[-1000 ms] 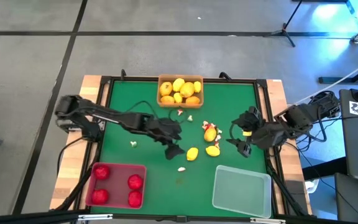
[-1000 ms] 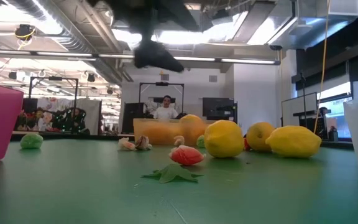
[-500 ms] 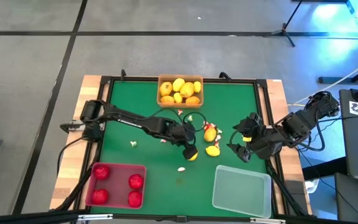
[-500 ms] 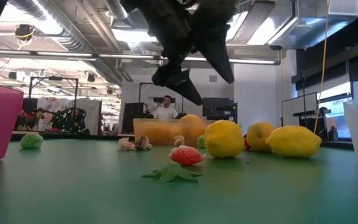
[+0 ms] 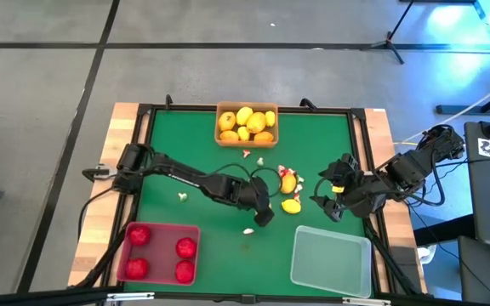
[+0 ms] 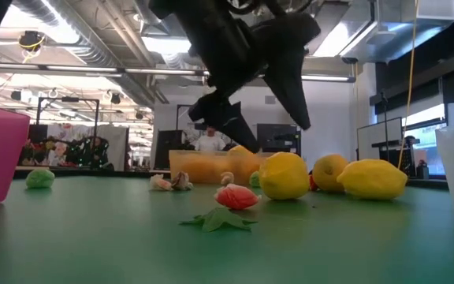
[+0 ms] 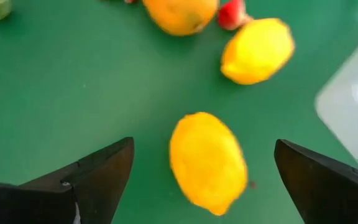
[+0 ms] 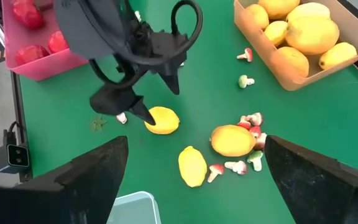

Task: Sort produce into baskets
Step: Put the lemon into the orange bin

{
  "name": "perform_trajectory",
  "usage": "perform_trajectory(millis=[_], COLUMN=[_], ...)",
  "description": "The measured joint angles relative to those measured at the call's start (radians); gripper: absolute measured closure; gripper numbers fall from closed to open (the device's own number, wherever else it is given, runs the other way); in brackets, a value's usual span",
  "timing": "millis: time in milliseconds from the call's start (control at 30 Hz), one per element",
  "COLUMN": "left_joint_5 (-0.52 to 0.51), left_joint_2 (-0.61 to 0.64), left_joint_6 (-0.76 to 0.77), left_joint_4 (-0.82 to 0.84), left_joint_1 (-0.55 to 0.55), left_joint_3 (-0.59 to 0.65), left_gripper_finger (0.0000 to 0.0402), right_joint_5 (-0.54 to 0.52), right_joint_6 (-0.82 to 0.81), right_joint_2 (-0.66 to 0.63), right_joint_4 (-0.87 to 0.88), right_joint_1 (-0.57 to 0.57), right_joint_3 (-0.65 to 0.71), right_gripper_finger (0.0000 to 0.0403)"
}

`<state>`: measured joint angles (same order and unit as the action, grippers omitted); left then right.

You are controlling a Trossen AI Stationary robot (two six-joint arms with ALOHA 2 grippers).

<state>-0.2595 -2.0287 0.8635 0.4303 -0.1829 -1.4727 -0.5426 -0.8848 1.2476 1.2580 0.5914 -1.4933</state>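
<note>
Yellow lemon (image 7: 207, 160) between open left gripper (image 7: 204, 180)

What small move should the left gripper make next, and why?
Probably lower straight down and close. The open left gripper sits over a loose lemon on the green table, fingers on either side but not yet touching it.

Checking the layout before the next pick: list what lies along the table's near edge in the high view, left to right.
Red basket holding four red fruits → small whitish bit → clear basket.
</note>
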Motion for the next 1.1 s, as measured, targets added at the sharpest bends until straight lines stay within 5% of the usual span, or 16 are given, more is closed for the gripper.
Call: perform_trajectory(millis=[533,1100], left_joint_5=[0.002,0.026], left_joint_2=[-0.122,-0.122], left_joint_6=[0.092,0.099], left_joint_4=[-0.057,-0.052], left_joint_1=[-0.041,-0.009], left_joint_3=[0.0,0.0], left_gripper_finger=[0.0029,0.0205], right_joint_5=[0.002,-0.005], right_joint_6=[0.003,0.001], right_joint_2=[0.003,0.003], right_joint_4=[0.001,0.001], right_joint_1=[-0.001,0.0], right_joint_3=[0.0,0.0], right_gripper_finger=[0.0029,0.0029])
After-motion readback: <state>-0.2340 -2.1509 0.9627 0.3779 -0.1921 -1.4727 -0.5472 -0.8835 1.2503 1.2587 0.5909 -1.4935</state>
